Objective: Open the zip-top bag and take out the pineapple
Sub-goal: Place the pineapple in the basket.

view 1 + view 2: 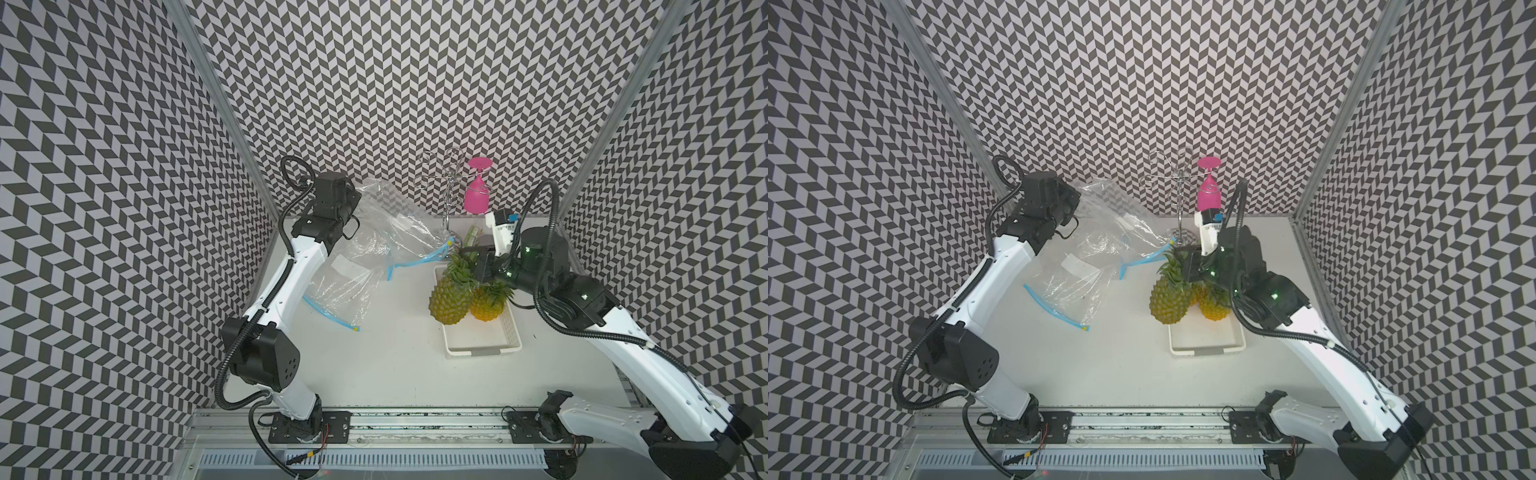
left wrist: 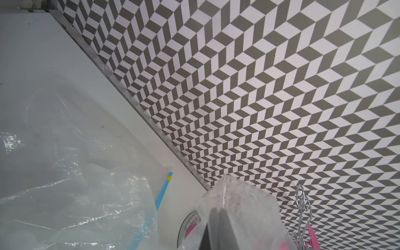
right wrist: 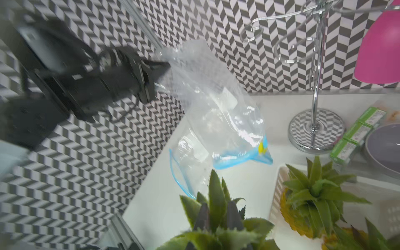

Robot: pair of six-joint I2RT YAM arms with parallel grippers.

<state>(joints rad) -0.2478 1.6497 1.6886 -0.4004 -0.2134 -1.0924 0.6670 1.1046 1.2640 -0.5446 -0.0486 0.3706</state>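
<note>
In both top views, the left gripper (image 1: pixel 356 195) is pinching a corner of the zip-top bag (image 1: pixel 374 253), dangling it with the blue mouth gaping down toward the table (image 1: pixel 395 365). The right gripper (image 1: pixel 473 266) is clamping the pineapple (image 1: pixel 451 301) by its crown, over the rim of the white basket (image 1: pixel 484 347), beside a second pineapple (image 1: pixel 488 307). Left wrist: the fingers (image 2: pixel 216 227) are pressing together on clear plastic. Right wrist: the fingers (image 3: pixel 203 216) are squeezing green leaves, with the pineapple hanging outside the bag.
</note>
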